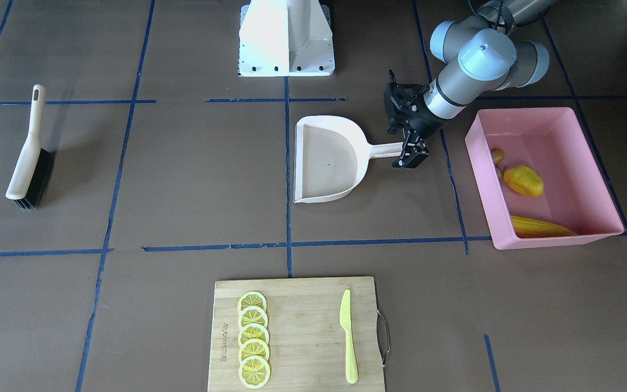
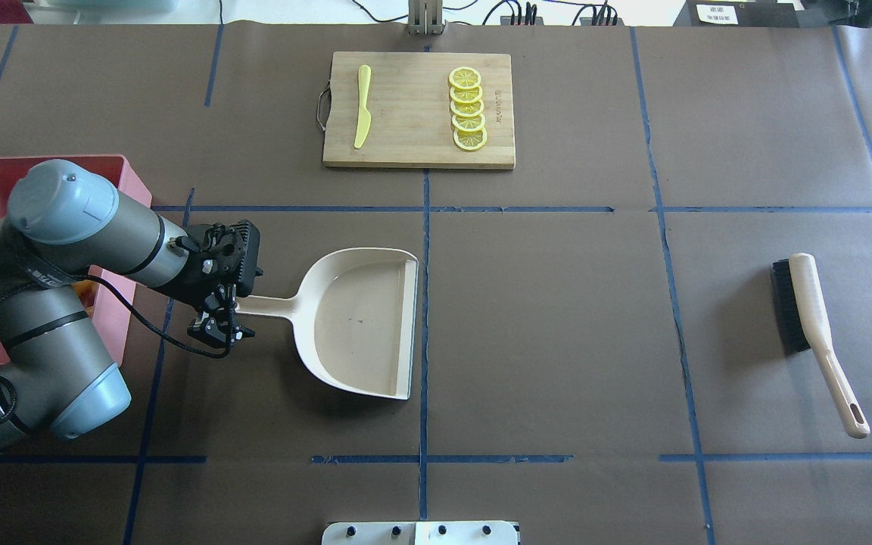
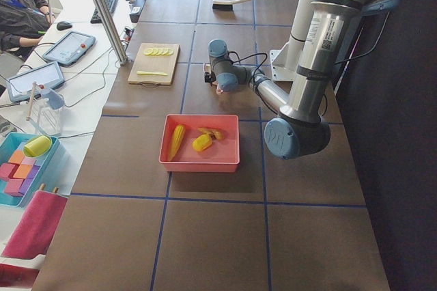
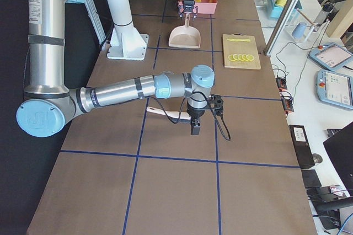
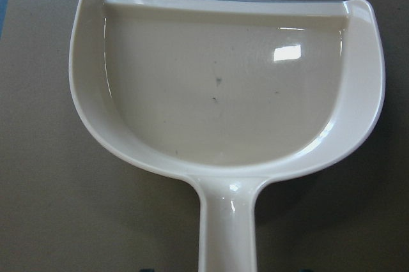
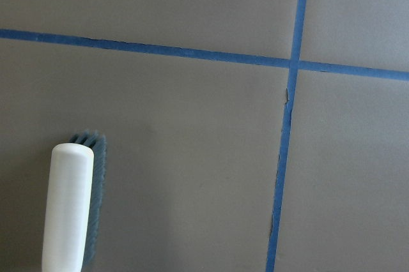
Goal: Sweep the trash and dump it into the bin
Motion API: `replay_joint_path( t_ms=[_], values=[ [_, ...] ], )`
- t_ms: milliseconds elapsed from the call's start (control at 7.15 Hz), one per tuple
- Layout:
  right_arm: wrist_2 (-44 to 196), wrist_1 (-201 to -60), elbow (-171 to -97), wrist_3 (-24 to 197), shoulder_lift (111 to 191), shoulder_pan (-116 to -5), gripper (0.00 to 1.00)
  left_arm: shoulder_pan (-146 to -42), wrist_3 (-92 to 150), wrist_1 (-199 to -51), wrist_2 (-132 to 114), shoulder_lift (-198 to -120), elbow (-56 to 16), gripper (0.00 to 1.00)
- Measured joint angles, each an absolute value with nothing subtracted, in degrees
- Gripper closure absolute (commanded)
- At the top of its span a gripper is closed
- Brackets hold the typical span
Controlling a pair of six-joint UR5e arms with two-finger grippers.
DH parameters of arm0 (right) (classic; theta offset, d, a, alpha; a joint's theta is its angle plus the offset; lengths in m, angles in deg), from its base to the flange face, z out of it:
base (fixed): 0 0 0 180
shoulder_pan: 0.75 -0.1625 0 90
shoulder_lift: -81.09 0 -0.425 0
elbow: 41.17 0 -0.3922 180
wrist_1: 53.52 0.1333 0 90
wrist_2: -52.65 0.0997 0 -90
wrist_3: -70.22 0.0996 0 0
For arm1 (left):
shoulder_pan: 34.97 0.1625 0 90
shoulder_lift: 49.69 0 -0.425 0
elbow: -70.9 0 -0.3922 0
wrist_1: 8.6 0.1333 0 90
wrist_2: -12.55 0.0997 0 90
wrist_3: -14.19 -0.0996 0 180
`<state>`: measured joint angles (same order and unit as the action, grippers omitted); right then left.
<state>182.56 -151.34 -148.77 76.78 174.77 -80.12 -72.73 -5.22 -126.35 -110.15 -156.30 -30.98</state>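
all three pieces of trash lie inside the pink bin (image 1: 558,238), which stands on the table (image 1: 183,190) on the robot's left side. the corn cob (image 1: 542,227) lies along the wall farthest from the robot, the potato-like lump (image 1: 523,181) rests near the middle of the floor, and the ginger root (image 1: 497,156) sits close to the side wall nearest the dustpan (image 2: 360,325). that cream dustpan lies flat just beside the bin, handle toward it, its pan showing bare plastic with a few small dark specks. the left gripper (image 1: 412,158) hangs at the tip of the handle, fingers pointing down. they are spread, not pinching the handle, which runs off the bottom edge of the left wrist view. from overhead the left arm covers most of the bin, leaving only an orange sliver of its contents, and from the front the bin's near wall cuts off part of the corn. the right gripper (image 4: 194,129) appears only in the right-side view, over the handle of the brush (image 2: 814,325), well apart from the dustpan, and its grip cannot be judged from there. the right wrist view shows just the rounded handle end and some bristles. at the table's far edge a wooden cutting board (image 1: 302,326) carries a row of overlapping lemon slices (image 1: 252,337) and a yellow-green knife (image 1: 348,335) lying apart from them.
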Motion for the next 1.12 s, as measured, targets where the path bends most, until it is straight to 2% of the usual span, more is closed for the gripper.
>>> replay_joint_path(
  t_ms=[280, 700, 1119],
  values=[
    [182.6, -151.2, -148.7, 76.8, 174.7, -80.1, 0.00, -74.2, -4.2, -124.7, -109.9, -156.3, -32.3, 0.00],
    [182.6, -150.8, -148.9, 76.8, 174.4, -80.2, 0.00, -78.0, 3.3, -112.9, -109.9, -156.4, -39.3, 0.00],
    [182.7, -150.6, -150.3, 76.6, 173.0, -80.6, 0.00, -92.0, 13.5, -97.1, -110.4, -155.5, -41.4, 0.00]
  ],
)
